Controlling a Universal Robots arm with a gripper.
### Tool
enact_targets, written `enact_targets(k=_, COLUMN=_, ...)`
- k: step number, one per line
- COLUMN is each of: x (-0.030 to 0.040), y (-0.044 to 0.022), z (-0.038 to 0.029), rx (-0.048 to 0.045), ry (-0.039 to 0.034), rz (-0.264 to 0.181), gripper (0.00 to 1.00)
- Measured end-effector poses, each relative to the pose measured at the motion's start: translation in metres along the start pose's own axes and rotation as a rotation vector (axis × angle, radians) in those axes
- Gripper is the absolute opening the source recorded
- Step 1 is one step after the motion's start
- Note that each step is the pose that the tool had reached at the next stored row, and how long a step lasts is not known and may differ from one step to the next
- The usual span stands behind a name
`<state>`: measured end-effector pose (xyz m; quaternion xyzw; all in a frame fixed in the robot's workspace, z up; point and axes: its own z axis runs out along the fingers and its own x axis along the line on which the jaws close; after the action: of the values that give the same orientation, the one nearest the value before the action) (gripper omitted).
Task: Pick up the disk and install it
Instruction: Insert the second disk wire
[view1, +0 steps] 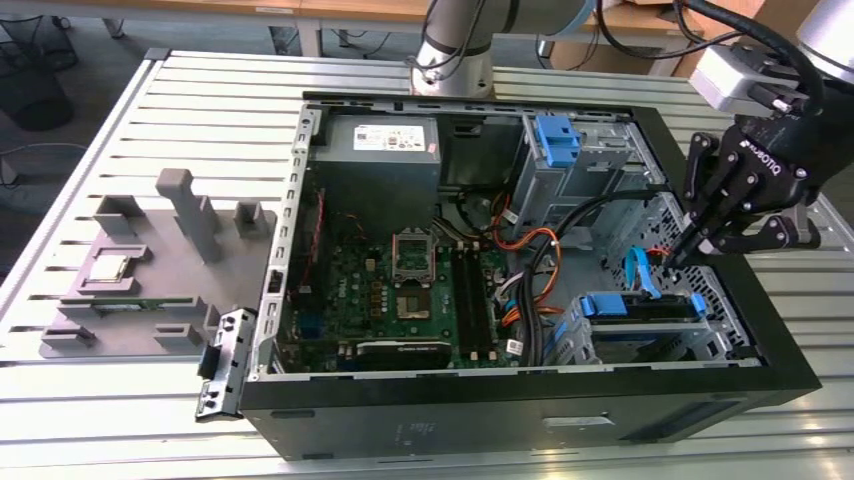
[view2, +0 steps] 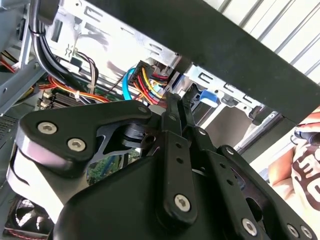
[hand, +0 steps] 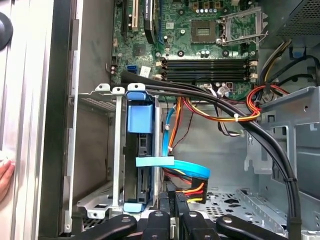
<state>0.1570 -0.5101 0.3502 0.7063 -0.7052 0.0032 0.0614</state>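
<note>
**One disk in its bay, one gripper poised above the case**

From where I stood there was one open computer case (view1: 534, 400) on the slatted table (view1: 200, 90). One disk (hand: 139, 165) in its blue carrier sat edge-up in the metal drive cage (hand: 95, 150), toward four o'clock within the case in the exterior view. One bare blue bracket (view1: 554, 140) occupied the upper bay at one o'clock. The single gripper (view1: 694, 250) hung fingertips-down just above the disk's bay, fingers drawn together, clamping a cable. A person's hand (hand: 5, 177) rested outside the case.
</note>
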Motion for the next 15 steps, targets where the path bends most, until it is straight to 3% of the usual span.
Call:
enact_targets(k=9, x=0.0092, y=0.0057, z=0.0025, rx=0.0274, ry=0.0006, rz=-0.008, gripper=0.17)
enact_targets(k=15, x=0.0131, y=0.0089, z=0.0037, rx=0.0510, ry=-0.0004, rz=-0.011, gripper=0.17)
